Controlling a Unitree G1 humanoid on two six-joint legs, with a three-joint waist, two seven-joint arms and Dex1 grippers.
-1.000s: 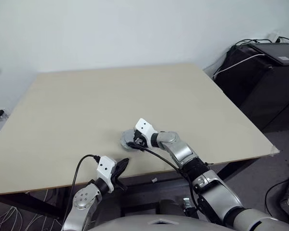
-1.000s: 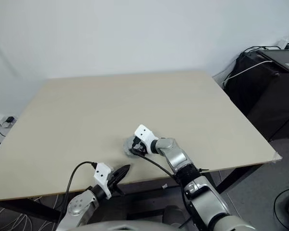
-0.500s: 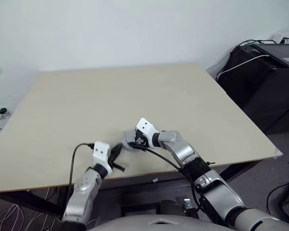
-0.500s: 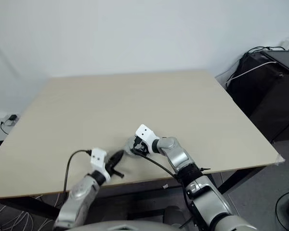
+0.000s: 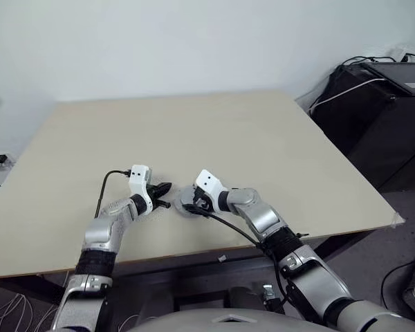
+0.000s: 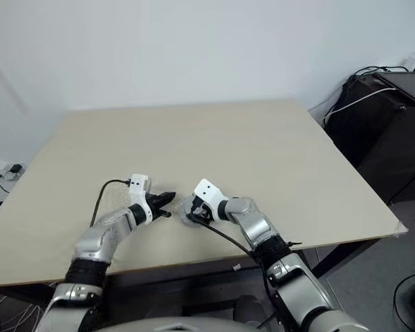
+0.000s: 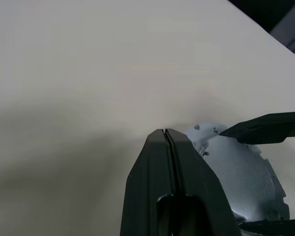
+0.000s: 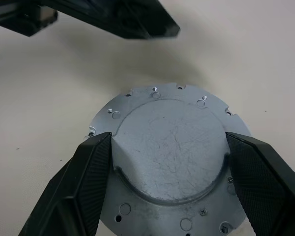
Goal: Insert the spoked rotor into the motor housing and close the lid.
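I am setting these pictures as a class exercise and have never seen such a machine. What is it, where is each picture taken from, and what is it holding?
This is a humanoid robot with two arms, each ending in two black jaws. The two wide pictures come from the twin cameras in its head, looking down over its arms at a pale table. The two close-ups come from cameras on its wrists, looking along the jaws. On the table lies a grey metal disc with a notched rim and a raised round centre. The right gripper has its jaws on either side of that raised centre and appears to grip it. The left gripper is beside the disc with its jaws shut and holds nothing. Beyond the table's right side stands a black cabinet with cables.
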